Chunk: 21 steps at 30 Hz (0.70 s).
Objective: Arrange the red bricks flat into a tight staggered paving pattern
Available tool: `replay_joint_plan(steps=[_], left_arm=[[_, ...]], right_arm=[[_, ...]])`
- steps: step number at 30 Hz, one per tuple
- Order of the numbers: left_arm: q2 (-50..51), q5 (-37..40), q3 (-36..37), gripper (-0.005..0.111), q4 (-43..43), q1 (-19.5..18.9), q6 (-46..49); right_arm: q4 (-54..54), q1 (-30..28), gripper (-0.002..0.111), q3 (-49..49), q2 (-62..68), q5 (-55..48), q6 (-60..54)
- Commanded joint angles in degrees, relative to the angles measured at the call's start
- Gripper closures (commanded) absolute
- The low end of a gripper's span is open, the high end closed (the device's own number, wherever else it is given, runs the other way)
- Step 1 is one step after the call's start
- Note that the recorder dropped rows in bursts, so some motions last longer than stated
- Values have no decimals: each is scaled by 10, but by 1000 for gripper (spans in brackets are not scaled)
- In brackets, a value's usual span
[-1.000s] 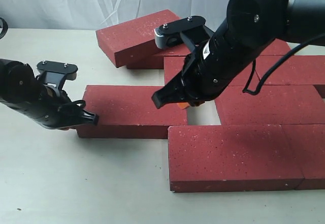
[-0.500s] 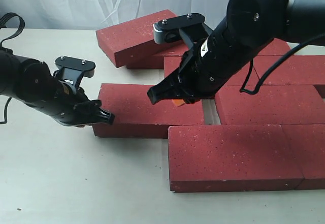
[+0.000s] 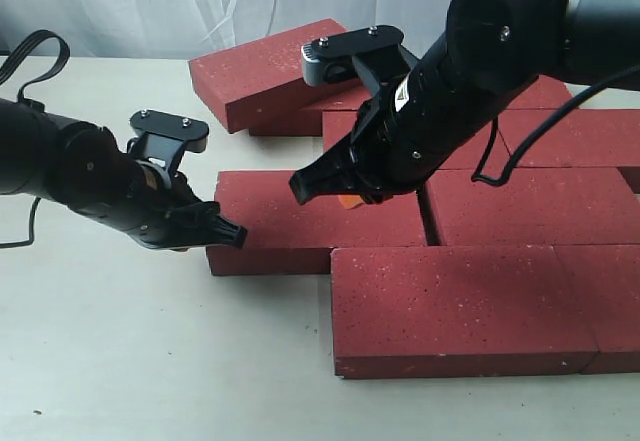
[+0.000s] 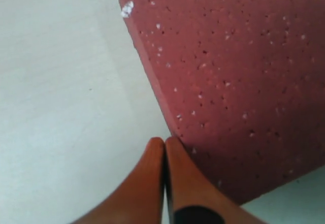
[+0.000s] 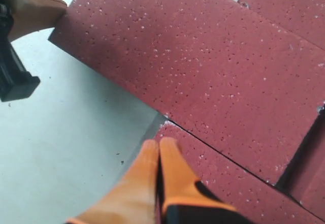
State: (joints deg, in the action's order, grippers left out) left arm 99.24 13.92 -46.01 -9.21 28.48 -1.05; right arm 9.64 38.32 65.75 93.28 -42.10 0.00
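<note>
The left gripper (image 3: 228, 233) has its orange fingers (image 4: 144, 183) pressed together, gripping nothing. Their tips meet the short left end of a red brick (image 3: 320, 219), close to its front corner. This brick lies flat near the middle of the bench (image 3: 120, 361). Its long front side is partly against the front brick (image 3: 450, 306), and only a thin dark slit separates its right end from the neighbouring brick (image 3: 530, 206).

The right gripper (image 5: 159, 145), also closed and empty, hangs over the seam where the red brick meets the front brick's left back corner. It does not touch them.

More bricks (image 3: 575, 136) lie flat in a row toward the bench's back right. Near the back edge, a tilted brick (image 3: 265, 69) leans on another, in front of a white cloth (image 3: 150, 1).
</note>
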Motion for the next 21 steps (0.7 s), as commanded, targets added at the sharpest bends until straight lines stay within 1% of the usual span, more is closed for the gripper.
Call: replay_joint_plan(steps=[1, 21], left_arm=[[1, -25, -3, 107, -4, 14, 1], [1, -49, -3, 107, -31, 14, 1]], right_arm=[[0, 0, 109, 2, -3, 6, 0], [1, 0, 109, 2, -3, 9, 0]])
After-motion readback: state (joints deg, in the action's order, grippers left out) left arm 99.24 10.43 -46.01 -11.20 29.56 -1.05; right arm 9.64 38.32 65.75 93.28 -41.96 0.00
